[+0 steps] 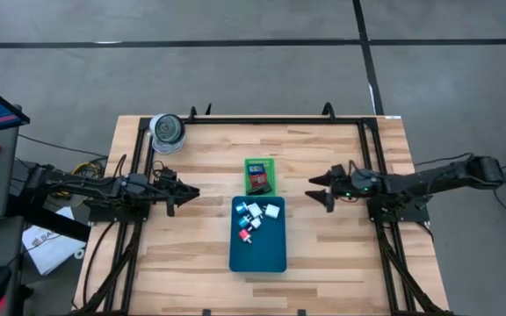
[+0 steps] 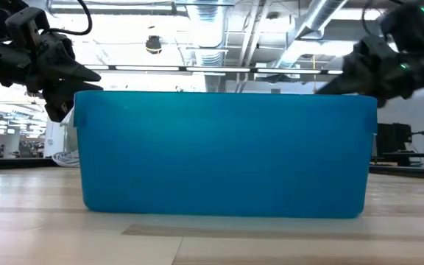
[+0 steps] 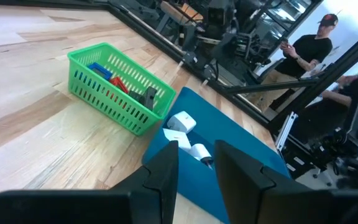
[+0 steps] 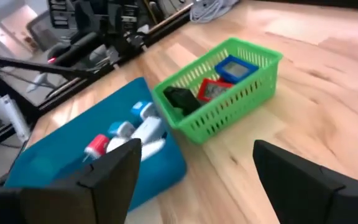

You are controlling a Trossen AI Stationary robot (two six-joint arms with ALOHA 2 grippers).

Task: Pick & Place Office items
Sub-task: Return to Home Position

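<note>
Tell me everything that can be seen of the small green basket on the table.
The green basket is small, rectangular, apparently plastic, with slotted walls and open top. It stands upright on the wooden table, close against a short end of the blue bin; contact unclear. Inside lie a blue piece, a red piece and a dark piece. The left gripper and right gripper hang apart from it, one each side.

Teal bin; white, red, pale-blue office items; bright green slatted basket; pale wood worktop, plank-striped; grey floor.
</note>
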